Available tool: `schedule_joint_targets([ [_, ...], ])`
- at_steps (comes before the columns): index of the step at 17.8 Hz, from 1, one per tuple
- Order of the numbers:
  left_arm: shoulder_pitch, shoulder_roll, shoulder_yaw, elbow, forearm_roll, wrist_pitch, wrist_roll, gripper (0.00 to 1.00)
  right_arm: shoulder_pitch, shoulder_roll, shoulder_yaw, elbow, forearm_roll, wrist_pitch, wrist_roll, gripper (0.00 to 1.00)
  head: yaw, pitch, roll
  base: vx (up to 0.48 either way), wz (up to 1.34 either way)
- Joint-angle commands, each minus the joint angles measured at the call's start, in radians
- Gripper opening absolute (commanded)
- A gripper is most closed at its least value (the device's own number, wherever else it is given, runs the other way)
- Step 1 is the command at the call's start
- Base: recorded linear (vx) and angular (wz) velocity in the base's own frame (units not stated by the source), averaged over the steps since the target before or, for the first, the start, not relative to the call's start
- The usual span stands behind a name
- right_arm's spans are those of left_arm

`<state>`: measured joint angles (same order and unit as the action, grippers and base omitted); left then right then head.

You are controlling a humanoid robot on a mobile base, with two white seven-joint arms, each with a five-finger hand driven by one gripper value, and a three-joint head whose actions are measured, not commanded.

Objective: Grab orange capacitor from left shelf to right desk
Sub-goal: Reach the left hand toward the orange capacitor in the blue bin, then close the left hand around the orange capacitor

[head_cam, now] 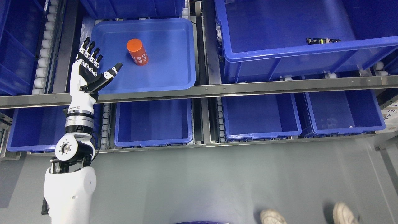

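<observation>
Spread left robot hand (90, 67) near orange capacitor (137, 51).

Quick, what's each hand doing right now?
Left hand: open, fingers spread, holding nothing, beside the orange capacitor.
Right hand: not in view.

Brightness: even, cool overhead light is filling the head view; nothing is blowing out.
Glare: the steel shelf rail (236, 88) is catching a pale sheen along its length, and the blue tray (174, 74) is showing a soft highlight on its rim.
Shadows: the orange capacitor (137, 51) is casting a faint, short shadow on the tray floor; the lower bins (152, 123) are sitting in deeper shade under the rail.
Sharpness: the centre is staying crisp, print on the capacitor is showing but is not reading clearly.
Edges: straight shelf lines are bowing slightly toward the corners.
Floor: the grey floor (217, 180) is looking flat and matte.
</observation>
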<state>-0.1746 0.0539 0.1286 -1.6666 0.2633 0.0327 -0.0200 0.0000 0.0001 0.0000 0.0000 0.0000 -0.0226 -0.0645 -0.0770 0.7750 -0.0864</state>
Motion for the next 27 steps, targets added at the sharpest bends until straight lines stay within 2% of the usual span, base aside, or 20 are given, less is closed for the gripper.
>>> schedule_joint_targets([
  [1,-0.014,0.015,-0.009,-0.001,0.001,0.001,-0.006,1.00,0.023,-0.018,-0.011,-0.017,0.006,0.000,0.000,1.00,0.0000,0.000,0.000,0.000,0.00],
  [3,-0.017,0.023,-0.009,0.002,0.001,0.001,-0.040,1.00,0.022,-0.018,-0.011,-0.017,0.006,0.000,0.000,1.00,0.0000,0.000,0.000,0.000,0.00],
  [6,-0.032,0.052,-0.012,0.028,-0.001,0.003,-0.167,1.00,0.023,-0.018,-0.011,-0.017,0.006,0.000,0.000,1.00,0.0000,0.000,0.000,0.000,0.00],
  [13,-0.236,0.073,-0.018,0.306,-0.098,0.004,-0.202,1.00,0.023,-0.018,-0.011,-0.017,0.006,0.000,0.000,1.00,0.0000,0.000,0.000,0.000,0.00],
  [17,-0.318,0.067,-0.092,0.471,-0.138,0.003,-0.212,1.00,0.023,-0.018,-0.011,-0.017,0.006,0.000,0.000,1.00,0.0000,0.000,0.000,0.000,0.00],
  [27,-0.327,0.043,-0.164,0.510,-0.141,-0.007,-0.253,1.00,0.023,-0.018,-0.011,-0.017,0.006,0.000,0.000,1.00,0.0000,0.000,0.000,0.000,0.00],
])
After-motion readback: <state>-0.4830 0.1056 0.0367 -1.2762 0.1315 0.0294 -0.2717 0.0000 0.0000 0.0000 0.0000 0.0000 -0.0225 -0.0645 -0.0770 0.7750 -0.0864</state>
